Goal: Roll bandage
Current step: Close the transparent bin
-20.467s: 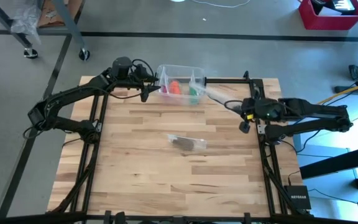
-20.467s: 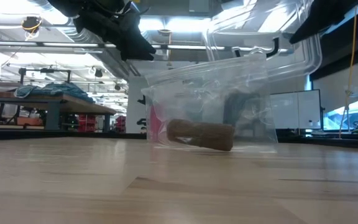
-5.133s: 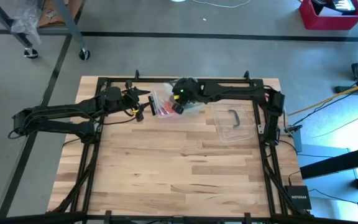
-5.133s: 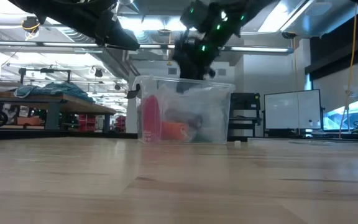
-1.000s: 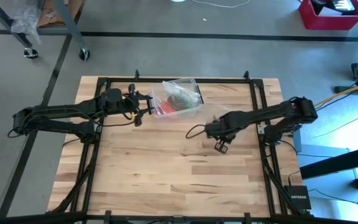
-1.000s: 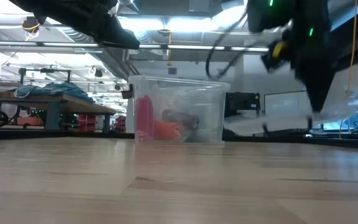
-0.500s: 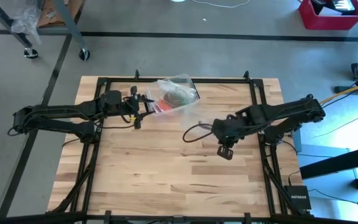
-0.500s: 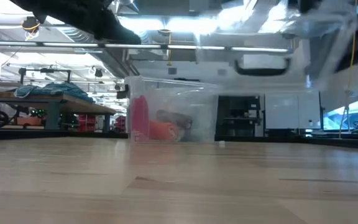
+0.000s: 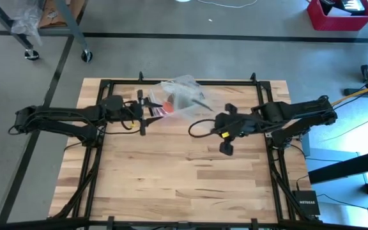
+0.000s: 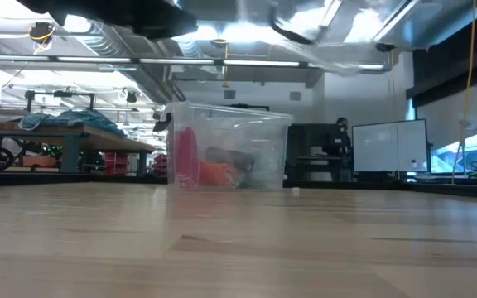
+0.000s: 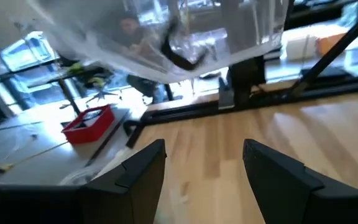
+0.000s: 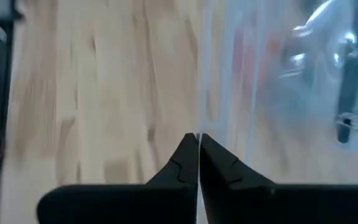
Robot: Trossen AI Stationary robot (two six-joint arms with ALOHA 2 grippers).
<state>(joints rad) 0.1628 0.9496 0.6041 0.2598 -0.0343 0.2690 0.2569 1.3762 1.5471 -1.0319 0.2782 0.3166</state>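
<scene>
A clear plastic box [image 9: 171, 103] stands near the table's far edge, and red and orange things show through its wall [image 10: 222, 157]. A dark shape inside [image 10: 232, 157] may be the bandage; I cannot tell. My right gripper [image 9: 214, 122] is shut on the box's clear lid [image 9: 187, 96], which hangs high over the box, black handle [image 12: 348, 74] showing. My left gripper [image 9: 147, 108] stands open and level at the box's left side [image 11: 204, 162]. Whether it touches the box cannot be seen. My right gripper pinches the lid's thin clear edge [image 12: 199, 118] between its two shut fingers. The fingers slant down from the table's right side. The lid is lifted clear, high above the box and the table [image 10: 338, 37], and is tilted.
Bare wooden tabletop [image 9: 171, 172] spreads from the box to the near edge. The black frame rails [image 9: 267, 153] run along the table's sides and far edge. Beyond the table stand a red bin [image 11: 86, 121] and workshop benches.
My right gripper has risen with the lid, gone to the left, and tipped and rolled. The lid, low at the box's right a second ago, now hangs high above it. My left gripper has swung slightly.
</scene>
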